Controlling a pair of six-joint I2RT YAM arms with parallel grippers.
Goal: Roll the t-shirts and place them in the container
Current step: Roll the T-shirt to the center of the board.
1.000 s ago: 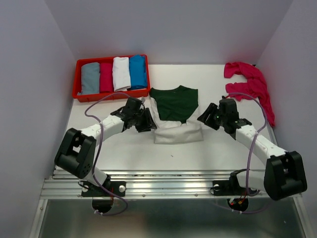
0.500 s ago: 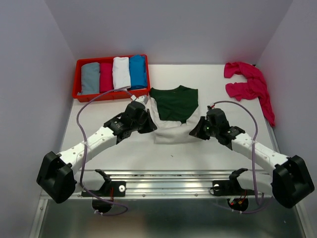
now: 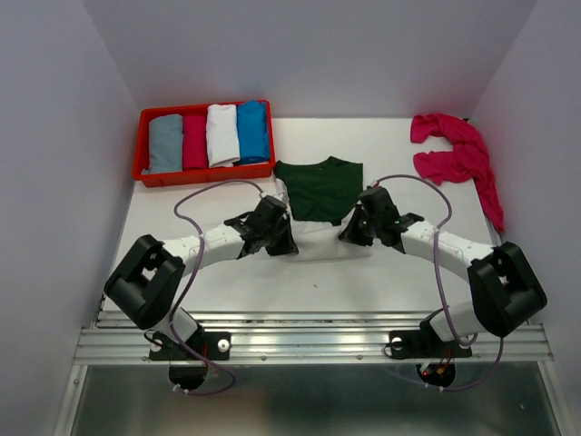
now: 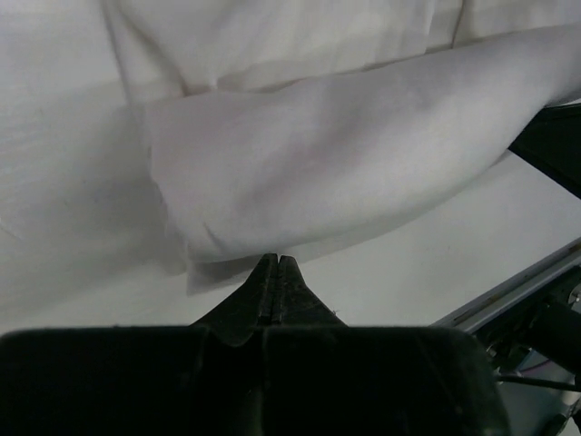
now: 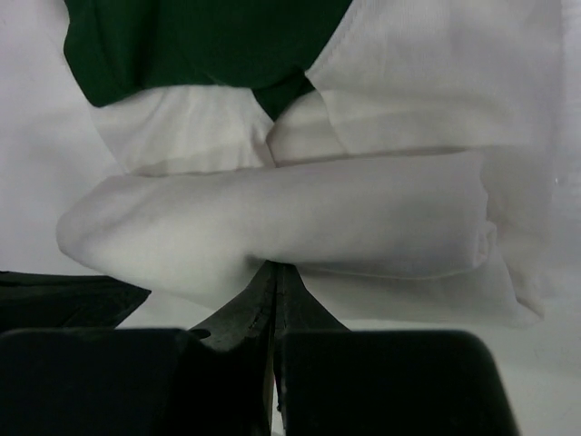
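A cream-white t-shirt (image 3: 320,186) with a dark green top lies mid-table, and its near end is rolled into a thick white roll (image 4: 345,163) (image 5: 272,222). My left gripper (image 3: 284,238) (image 4: 275,259) is shut, its tips pressed against the near underside of the roll's left part. My right gripper (image 3: 350,232) (image 5: 275,266) is shut too, its tips against the near side of the roll's right part. No cloth shows between either pair of fingers. The magenta-pink t-shirt lies crumpled at the far right.
A red tray (image 3: 204,173) at the back left holds several rolled shirts: grey, magenta, white and blue. Walls close in the table on the left, back and right. A metal rail (image 3: 309,327) runs along the near edge.
Both grippers went from open to shut and moved inward from the shirt's sides to its near roll. The roll now sits further from me, and less white cloth shows.
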